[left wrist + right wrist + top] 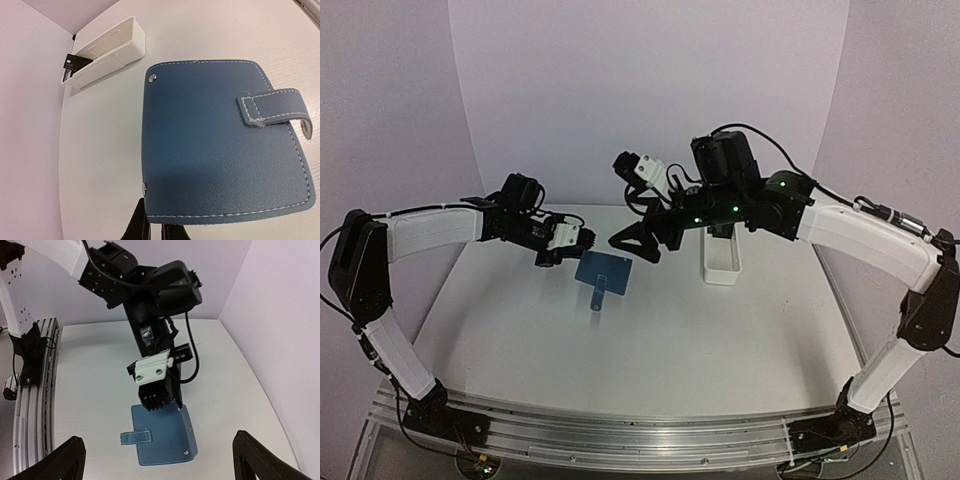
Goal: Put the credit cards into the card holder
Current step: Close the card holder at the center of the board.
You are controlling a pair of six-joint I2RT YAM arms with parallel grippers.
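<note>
the left gripper [155,226] sits right under its own wrist lens, jaws pinched tight on one edge of the blue card holder [215,150], near the corner by one of its small rivets. the holder is folded closed. its stitched strap [277,107] reaches past the opposite edge, and the end curls free. in the top view the holder is out over the middle of the white table [670,340], just beside the left gripper, with the right gripper [636,244] close by on its far right side. the holder's underside is raised off the table. the right gripper is spread wide with nothing between its fingers. they show only as two dark tips at the bottom corners of the right wrist view, aimed toward the holder but apart from it. a long white tray [112,42] stands on the table farther back on the right, well apart from the holder. a black card [76,62] marked vip leans up inside one end of it.
</note>
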